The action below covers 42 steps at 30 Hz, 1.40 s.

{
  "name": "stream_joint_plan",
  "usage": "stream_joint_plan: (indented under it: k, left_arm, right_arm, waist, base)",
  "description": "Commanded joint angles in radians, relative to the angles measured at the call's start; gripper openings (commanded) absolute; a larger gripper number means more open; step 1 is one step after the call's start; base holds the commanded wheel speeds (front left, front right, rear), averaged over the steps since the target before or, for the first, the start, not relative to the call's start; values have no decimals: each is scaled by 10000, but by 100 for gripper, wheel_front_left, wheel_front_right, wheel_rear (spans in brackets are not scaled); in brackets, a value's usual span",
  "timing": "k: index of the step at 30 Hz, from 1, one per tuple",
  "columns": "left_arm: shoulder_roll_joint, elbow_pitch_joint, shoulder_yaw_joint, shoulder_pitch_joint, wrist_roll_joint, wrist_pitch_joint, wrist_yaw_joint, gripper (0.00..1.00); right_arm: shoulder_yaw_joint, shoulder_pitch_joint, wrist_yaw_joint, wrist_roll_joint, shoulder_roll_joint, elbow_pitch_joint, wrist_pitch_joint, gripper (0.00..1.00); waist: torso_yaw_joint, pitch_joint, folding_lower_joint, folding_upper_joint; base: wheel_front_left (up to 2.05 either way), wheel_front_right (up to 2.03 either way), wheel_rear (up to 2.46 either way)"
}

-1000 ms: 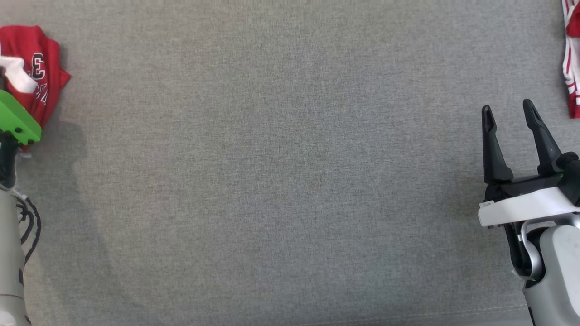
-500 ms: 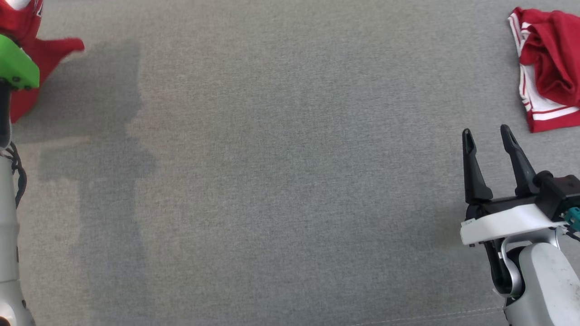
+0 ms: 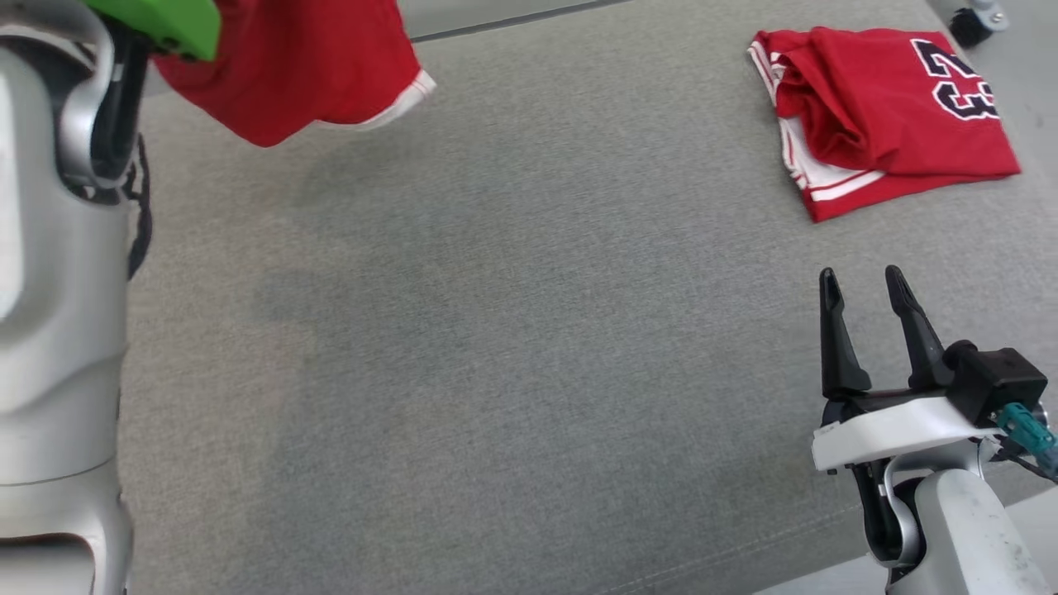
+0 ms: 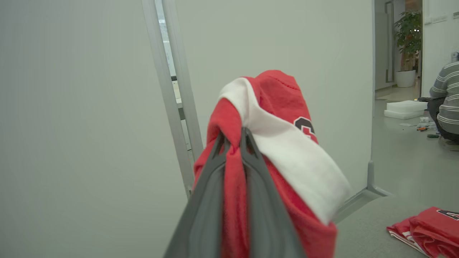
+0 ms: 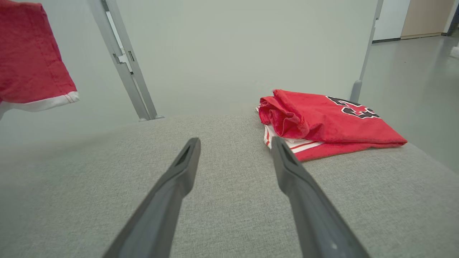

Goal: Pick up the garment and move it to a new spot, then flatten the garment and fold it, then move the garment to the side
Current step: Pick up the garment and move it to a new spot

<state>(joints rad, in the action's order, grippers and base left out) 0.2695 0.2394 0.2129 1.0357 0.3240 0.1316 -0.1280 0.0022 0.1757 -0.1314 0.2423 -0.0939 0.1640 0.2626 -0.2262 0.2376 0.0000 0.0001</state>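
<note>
So the garment (image 3: 306, 66), red with white trim, hangs at the upper left of the head view, clear of the grey fabric tabletop (image 3: 496, 330). The left end effector (image 4: 233, 135) is pinched tight on a bunch of it. There's part of a black character on the cloth in the left wrist view, but I can't read it. The right end effector (image 3: 864, 285) sits lower right, fingers spread wide, nothing in them. Upper right lies a folded jersey (image 3: 884, 124), also red, with "23" in black.
</note>
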Motion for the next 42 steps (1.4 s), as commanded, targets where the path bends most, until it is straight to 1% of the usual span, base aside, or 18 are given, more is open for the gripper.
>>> stream_joint_plan:
  k: [1, 6, 10, 13, 22, 23, 24, 25, 27, 31, 36, 42]
  left_arm:
    - [-143, 29, 128, 195, 125, -26, -29, 0]
    - [-782, 402, 593, 287, 254, -232, -26, 0]
    - [-1147, 821, 769, -300, 430, -590, 27, 0]
    - [-1289, 1155, 840, -1041, 550, -884, 127, 0]
    - [-1596, 2208, 923, -4042, 975, -1904, 456, 0]
    - [-1644, 2285, 957, -4285, 1018, -2000, 473, 9]
    - [-1703, 2365, 993, -4597, 1076, -2132, 501, 96]
    - [-1718, 2441, 1082, -4796, 1017, -2206, 499, 100]
    - [-1659, 2573, 1305, -5090, 792, -2380, 498, 100]
    - [-1549, 2553, 1328, -5255, 627, -3017, 623, 100]
    - [-1389, 2241, 1051, -5421, 596, -3690, 759, 100]
    - [-1121, 1699, 552, -6041, 620, -3942, 859, 100]
  right_arm:
    - [34, -108, 16, 32, 85, 43, 29, 100]
    - [109, -69, 16, 86, 224, 61, 29, 100]
    - [141, -21, 16, 115, 292, 48, 29, 100]
    - [145, -68, 16, 102, 340, 38, 29, 100]
    - [200, 12, 16, 36, 368, 36, 29, 100]
    - [203, -6, 16, 28, 364, 46, 29, 100]
    - [210, -41, 16, 20, 353, 61, 29, 100]
    - [200, -77, 16, 16, 335, 71, 29, 100]
    - [217, -126, 16, -6, 300, 75, 29, 100]
    - [265, -220, 16, -78, 188, 58, 29, 100]
    - [249, -389, 16, -156, 25, 27, 29, 100]
    - [272, -667, 16, -212, -119, -8, 29, 100]
  waist:
    - [-759, -277, 0, -1]
    - [-1146, -196, 0, -1]
    - [-1265, -125, 0, -1]
    - [-1254, -72, 0, -1]
    - [-984, -4, 0, -1]
    - [-934, -19, 0, -1]
    - [-877, -45, 0, -1]
    - [-810, -75, 0, -1]
    - [-680, -163, 0, -1]
    - [-368, -455, 0, -1]
    - [100, -903, 0, -1]
    - [747, -1275, 0, -1]
  base:
    - [0, 0, 0]
    - [0, 0, 0]
    - [0, 0, 0]
    - [0, 0, 0]
    - [0, 0, 0]
    - [0, 0, 0]
    - [0, 0, 0]
    - [0, 0, 0]
    - [0, 0, 0]
    - [0, 0, 0]
    - [0, 0, 0]
    - [0, 0, 0]
